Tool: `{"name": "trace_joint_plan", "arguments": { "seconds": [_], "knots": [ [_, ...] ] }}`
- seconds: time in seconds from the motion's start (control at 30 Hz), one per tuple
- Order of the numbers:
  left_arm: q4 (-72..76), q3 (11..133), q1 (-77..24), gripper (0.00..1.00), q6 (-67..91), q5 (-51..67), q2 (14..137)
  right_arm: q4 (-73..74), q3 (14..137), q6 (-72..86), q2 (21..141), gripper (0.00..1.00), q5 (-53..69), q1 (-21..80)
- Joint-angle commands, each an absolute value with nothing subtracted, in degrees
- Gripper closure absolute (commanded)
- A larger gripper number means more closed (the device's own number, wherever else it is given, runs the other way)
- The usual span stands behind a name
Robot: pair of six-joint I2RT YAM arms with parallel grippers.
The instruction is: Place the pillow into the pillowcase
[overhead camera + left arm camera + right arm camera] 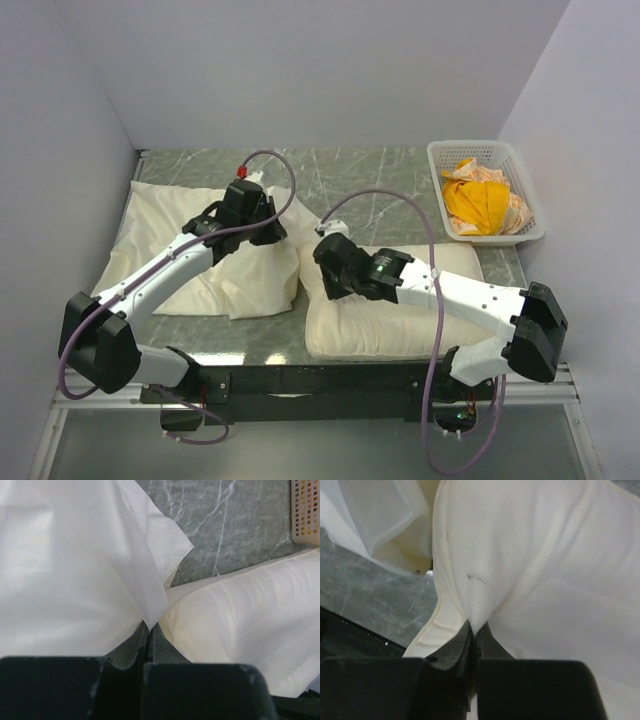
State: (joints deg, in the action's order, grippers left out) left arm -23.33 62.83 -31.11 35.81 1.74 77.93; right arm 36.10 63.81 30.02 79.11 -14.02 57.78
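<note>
Grips on both sides now. Pinches a thin fold of the pillowcase [75, 570] in the left pincer [149, 626], shut right down on the cloth beside a loose corner flap. Clamps the piped edge of the pillow [530, 555] in the right pincer [475, 626], likewise closed hard on the seam. Finds the pillowcase spread over the left half of the bench [400, 180], reaching towards the far left corner. Finds the pillow along the near edge on the right, touching or just beside the case at the middle of the bench. Leaves the basket [480, 147] with its orange-yellow cloth [478, 200] at the far right corner, well apart and out of play.

Reads as the opening-and-feeding step, barely begun, with no part of the pillow inside yet. To do it well: lift with the left only enough to part the layers. Check for a single ply in the pinch; cannot tell from here between one ply and both. Aim the gripped edge of the pillow at the gap, low along the bench, not over the top of the case. Go slowly; expect slipping and bunching from such limp, sheeny cloth. Watch for the plump pillow dragging the case along instead of sliding in; counter by holding the left pinch firm against the push.
</note>
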Motion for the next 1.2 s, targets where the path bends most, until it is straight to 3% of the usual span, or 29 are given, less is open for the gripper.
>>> {"name": "trace_joint_plan", "arguments": {
  "seconds": [0.0,0.23,0.53,0.77,1.17],
  "knots": [
    [-20.7,61.6,-29.9,0.99,37.0,3.8,74.8,29.8,63.5,32.1,79.4,1.0,-12.7,62.2],
    [-20.6,60.4,-29.2,0.99,38.3,1.1,73.6,31.6,60.1,35.5,75.9,1.0,-16.8,64.1],
    [-18.9,58.9,-28.9,0.99,37.9,4.9,70.0,28.5,59.0,33.1,76.5,1.0,-10.7,64.4],
    [-19.0,56.3,-28.9,0.99,36.7,8.3,67.4,29.8,68.7,30.9,85.2,1.0,-12.3,62.9],
    [-21.7,49.5,-28.9,0.99,34.5,14.1,57.8,32.1,83.6,25.0,94.9,1.0,-6.0,47.1]
  ]
}}
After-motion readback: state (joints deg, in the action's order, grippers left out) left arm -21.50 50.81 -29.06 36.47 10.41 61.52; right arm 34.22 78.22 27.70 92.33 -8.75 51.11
